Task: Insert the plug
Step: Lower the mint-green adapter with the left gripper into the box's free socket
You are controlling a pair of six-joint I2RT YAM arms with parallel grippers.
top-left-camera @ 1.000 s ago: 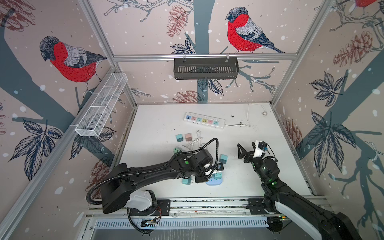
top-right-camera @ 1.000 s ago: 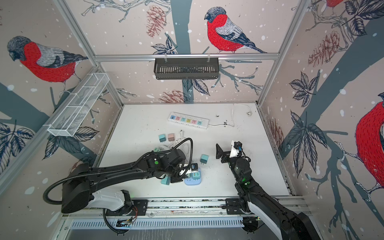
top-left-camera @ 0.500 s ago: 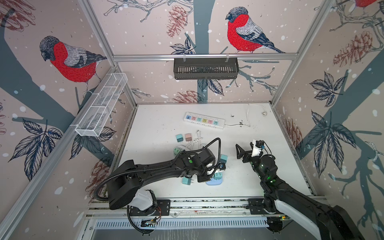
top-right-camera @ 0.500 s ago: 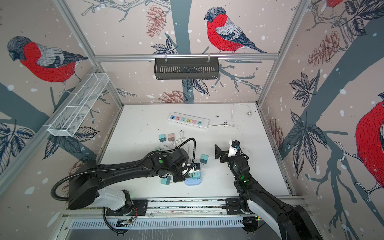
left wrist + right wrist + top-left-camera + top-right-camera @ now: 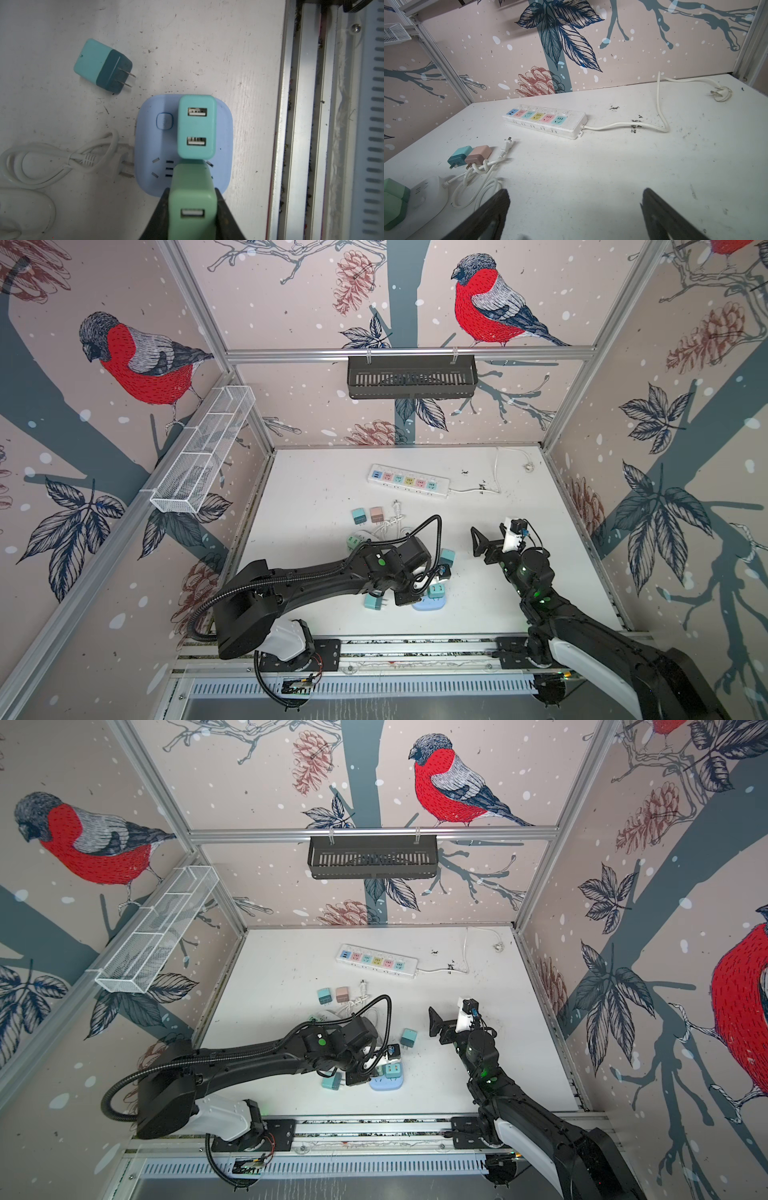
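My left pincer [image 5: 192, 190] is clenched on a green USB charger plug [image 5: 191, 180], one finger on either flank, with the plug's USB port facing my wrist camera. The plug hangs over the lower outlet of the pale blue square socket [image 5: 149, 143] and covers most of that outlet's slots (whether its prongs touch the face I cannot tell). A teal two-port USB charger [image 5: 196, 126] sits in the socket's upper outlet, just beside my green one. Another teal charger [image 5: 101, 65] lies on its side on the white table [image 5: 207, 52] near the socket, prongs showing. A coiled white cable [image 5: 62, 162] lies with its plug prongs just beside the socket's edge. In both top views the socket sits near the table's front edge. My right pincer [image 5: 575, 190] is released, jaws spread wide and holding nothing. It hovers above the table well apart from the socket and faces the white power strip [image 5: 546, 122], with its coloured outlets, near the back wall.
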